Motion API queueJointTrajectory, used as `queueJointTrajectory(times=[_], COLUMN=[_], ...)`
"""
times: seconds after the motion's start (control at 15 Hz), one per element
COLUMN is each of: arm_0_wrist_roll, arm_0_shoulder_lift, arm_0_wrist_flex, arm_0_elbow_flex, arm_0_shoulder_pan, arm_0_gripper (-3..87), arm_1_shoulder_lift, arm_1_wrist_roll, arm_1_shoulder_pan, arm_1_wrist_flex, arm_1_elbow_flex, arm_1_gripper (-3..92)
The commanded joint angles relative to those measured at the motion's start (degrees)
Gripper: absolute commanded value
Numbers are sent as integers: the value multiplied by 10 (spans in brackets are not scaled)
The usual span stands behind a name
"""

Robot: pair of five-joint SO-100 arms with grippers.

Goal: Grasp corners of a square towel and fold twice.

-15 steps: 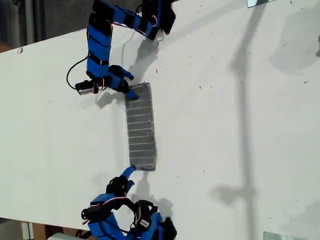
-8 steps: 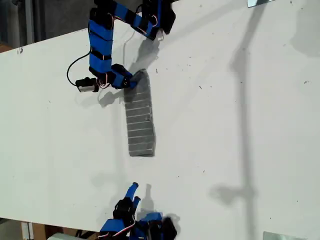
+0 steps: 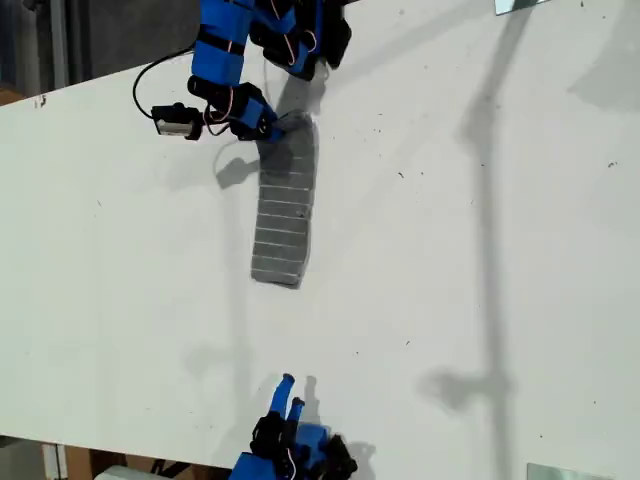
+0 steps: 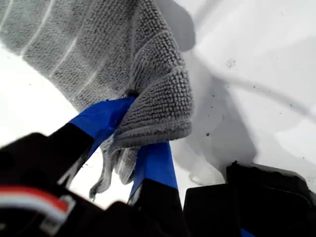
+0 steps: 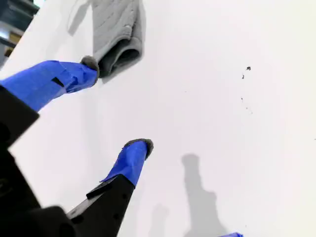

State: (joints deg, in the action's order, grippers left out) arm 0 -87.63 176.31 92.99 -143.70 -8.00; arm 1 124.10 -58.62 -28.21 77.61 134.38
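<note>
The grey striped towel [image 3: 285,215] lies folded into a narrow strip on the white table [image 3: 450,250]. Its far end is lifted, in the upper middle of the exterior view. My first gripper [image 3: 272,128] is shut on that end. The first wrist view shows its blue fingers [image 4: 155,160] pinching a bunched corner [image 4: 165,118] of the towel [image 4: 89,44]. My second gripper [image 3: 290,392] stands open near the bottom edge of the exterior view, well apart from the towel's near end [image 3: 275,275]. In the second wrist view, that gripper [image 5: 114,104] holds nothing and the towel's folded end [image 5: 118,47] lies beyond its fingertips.
The table's edge [image 3: 90,85] runs along the exterior view's upper left, with dark floor beyond. A black cable [image 3: 150,85] loops beside the first arm. Metal plates sit at the exterior view's top right [image 3: 520,5] and bottom right [image 3: 565,472].
My second gripper let go of the towel's near end and drew back toward the exterior view's bottom. My first gripper moved toward the top, dragging the towel along.
</note>
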Motion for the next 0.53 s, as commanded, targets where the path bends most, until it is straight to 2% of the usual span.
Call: queueJointTrajectory(times=[0.0,0.2,0.47], arm_0_wrist_roll=[-44,-68,-77], arm_0_shoulder_lift=[77,124,197], arm_0_wrist_flex=[-18,-69,-65], arm_0_elbow_flex=[-24,-87,-126], arm_0_shoulder_pan=[27,33,40], arm_0_gripper=[344,340,338], arm_1_shoulder_lift=[-3,-148,-443], arm_1_wrist_roll=[4,45,104], arm_1_shoulder_pan=[26,65,100], arm_1_wrist_flex=[16,11,31], arm_1_elbow_flex=[-139,-356,-701], arm_1_gripper=[-1,-1,-1])
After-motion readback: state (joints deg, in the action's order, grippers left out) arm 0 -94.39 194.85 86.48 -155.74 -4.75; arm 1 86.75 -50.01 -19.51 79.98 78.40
